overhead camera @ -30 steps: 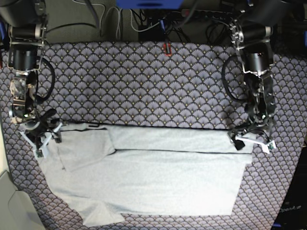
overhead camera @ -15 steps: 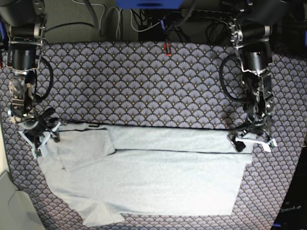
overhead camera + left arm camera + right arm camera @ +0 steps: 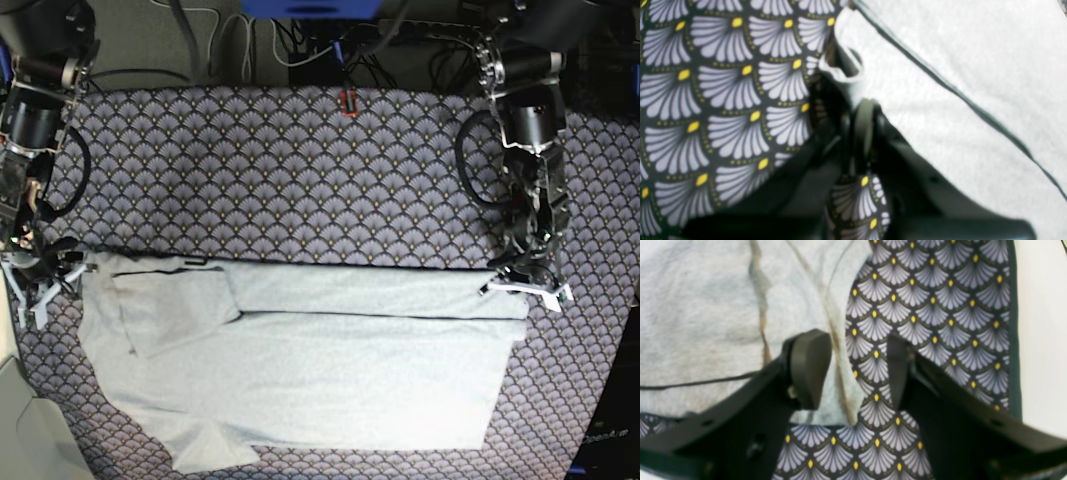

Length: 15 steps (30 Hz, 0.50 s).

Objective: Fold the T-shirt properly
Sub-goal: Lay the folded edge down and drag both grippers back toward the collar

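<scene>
Left tool (image 3: 527, 290) newly clamped on T-shirt (image 3: 320, 370) hem; right tool (image 3: 853, 370) further out, tips apart over tablecloth (image 3: 300, 170).

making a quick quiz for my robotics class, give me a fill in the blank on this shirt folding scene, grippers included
1. The left gripper is ____ on the T-shirt.
2. The right gripper has its jaws ____, one finger over the shirt and the other over the tablecloth.
3. The cloth under the T-shirt carries a ____ pattern.
4. In the base view, the T-shirt's far edge is folded toward the ____ edge of the table.

Missing words: shut; open; fan; near
</scene>
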Available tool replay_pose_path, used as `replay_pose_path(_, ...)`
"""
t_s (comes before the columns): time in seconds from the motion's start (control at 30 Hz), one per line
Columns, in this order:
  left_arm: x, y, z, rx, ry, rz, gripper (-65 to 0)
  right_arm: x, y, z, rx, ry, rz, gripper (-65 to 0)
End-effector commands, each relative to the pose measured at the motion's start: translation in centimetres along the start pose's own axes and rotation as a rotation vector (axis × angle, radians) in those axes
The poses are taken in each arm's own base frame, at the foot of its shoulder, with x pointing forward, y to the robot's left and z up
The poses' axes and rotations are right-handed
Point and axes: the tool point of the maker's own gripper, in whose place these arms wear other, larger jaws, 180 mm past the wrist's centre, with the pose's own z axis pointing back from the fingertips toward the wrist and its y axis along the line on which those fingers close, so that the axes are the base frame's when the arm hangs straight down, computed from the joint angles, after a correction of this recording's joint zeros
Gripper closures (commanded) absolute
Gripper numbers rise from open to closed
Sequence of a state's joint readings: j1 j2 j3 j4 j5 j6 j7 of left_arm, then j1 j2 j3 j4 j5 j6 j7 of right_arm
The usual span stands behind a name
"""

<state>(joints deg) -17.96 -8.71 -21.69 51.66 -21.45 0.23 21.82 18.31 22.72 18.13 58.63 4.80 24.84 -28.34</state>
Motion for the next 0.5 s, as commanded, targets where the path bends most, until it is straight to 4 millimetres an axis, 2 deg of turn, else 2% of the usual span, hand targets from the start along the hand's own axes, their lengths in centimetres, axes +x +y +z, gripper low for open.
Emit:
replay_pose_path(0.0, 2.1, -0.4, 0.0, -0.008, -0.047, -0.001, -1.3, 1.6, -1.1, 0.5, -0.017, -0.047, 0.006, -31.8)
replay_pose_path(0.33, 1.0, 0.3, 0.1, 0.003, -0.029, -0.004, -0.4, -2.1, -0.9, 0.8, -0.013, 0.021, 0.012, -31.8)
replay_pose_path(0.47, 1.0, 0.3, 0.1, 0.004, -0.029, -0.007, -0.4, -2.9, 0.1, 0.6, 0.005, 0.032, 0.002, -31.8)
